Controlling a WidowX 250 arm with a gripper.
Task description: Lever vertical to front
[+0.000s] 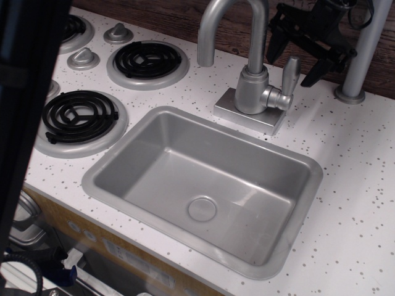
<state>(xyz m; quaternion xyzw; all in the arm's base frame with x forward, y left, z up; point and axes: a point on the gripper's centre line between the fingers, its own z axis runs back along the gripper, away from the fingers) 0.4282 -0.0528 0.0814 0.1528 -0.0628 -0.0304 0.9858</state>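
One sink [117,161] sits near the middle, with one drain [202,208] in its floor, and one faucet [250,80] stands at its far edge carrying one lever [290,75]. To the left are three burners, far left [77,31], far [148,61] and near [80,117], plus two knobs [117,33] [83,59] in plain sight. One gripper [299,65] and one post [361,55] are at the far right.

I see an empty steel sink [117,161] set into my speckled white counter [355,185], black coil burners [80,116] with silver knobs [83,58] to one side.
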